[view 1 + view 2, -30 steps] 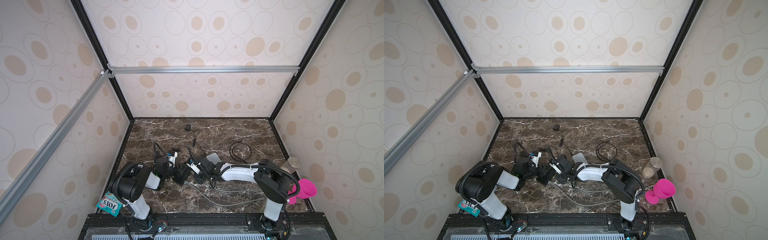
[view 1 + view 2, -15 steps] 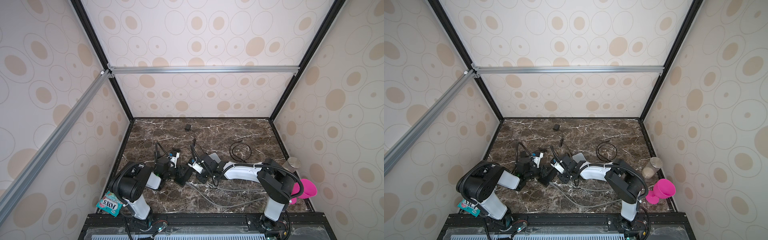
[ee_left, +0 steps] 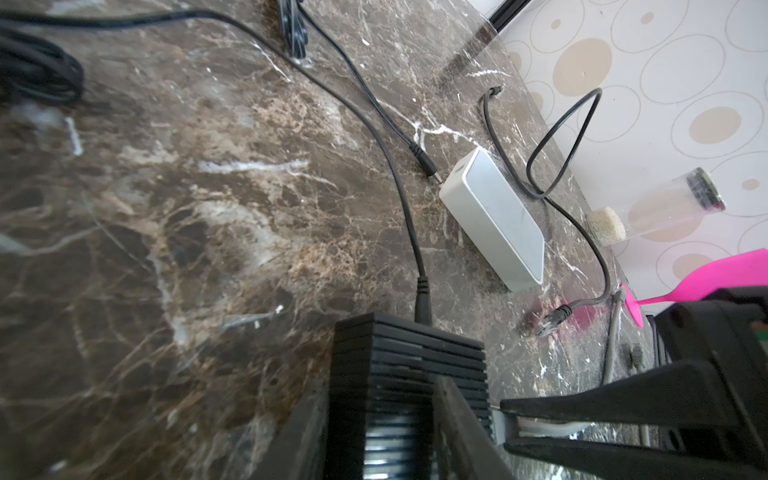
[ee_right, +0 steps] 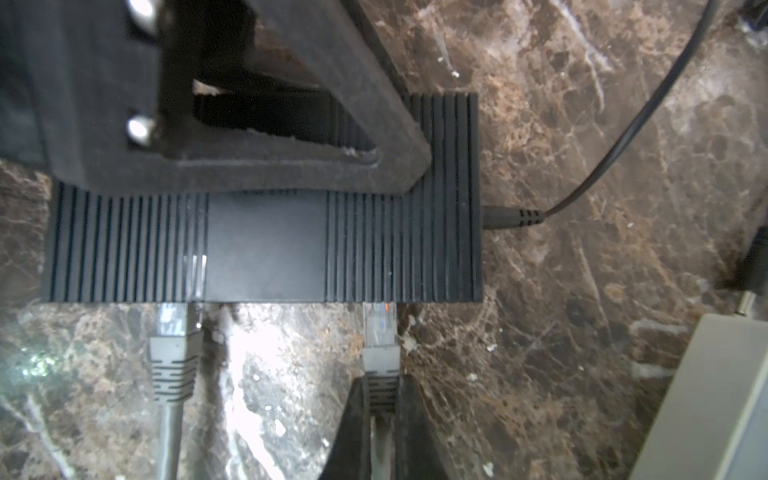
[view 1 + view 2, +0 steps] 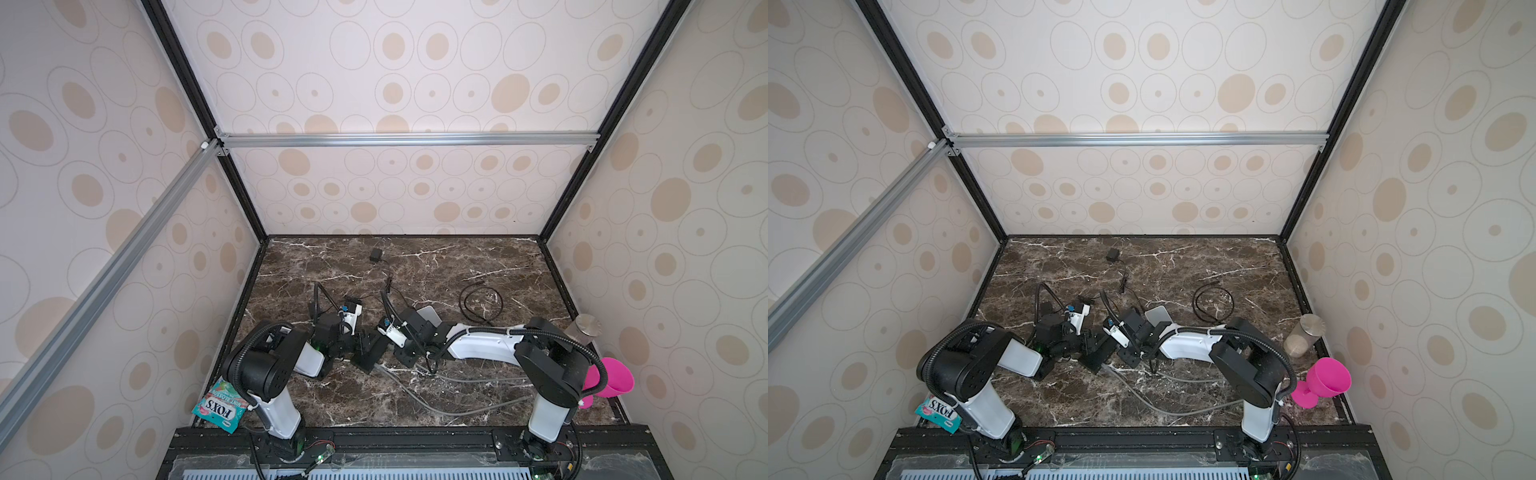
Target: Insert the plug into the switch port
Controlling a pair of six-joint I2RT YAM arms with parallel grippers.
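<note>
The switch is a black ribbed box lying on the marble floor; both top views show it between the two arms. My left gripper is shut on the switch, one finger across its broad ribbed face. My right gripper is shut on the grey boot of the plug. The plug's clear tip meets the switch's port face, with more of it showing than of the grey plug seated further along. How deep it sits is hidden.
A black power lead enters the switch's end. A white box lies just behind the right gripper, a coiled black cable beyond it. A jar and pink goblet stand at the right wall, a sweets packet front left.
The right arm's elbow has shifted slightly to the right while its gripper stayed at the switch with the plug. The left gripper has closed slightly on the switch.
</note>
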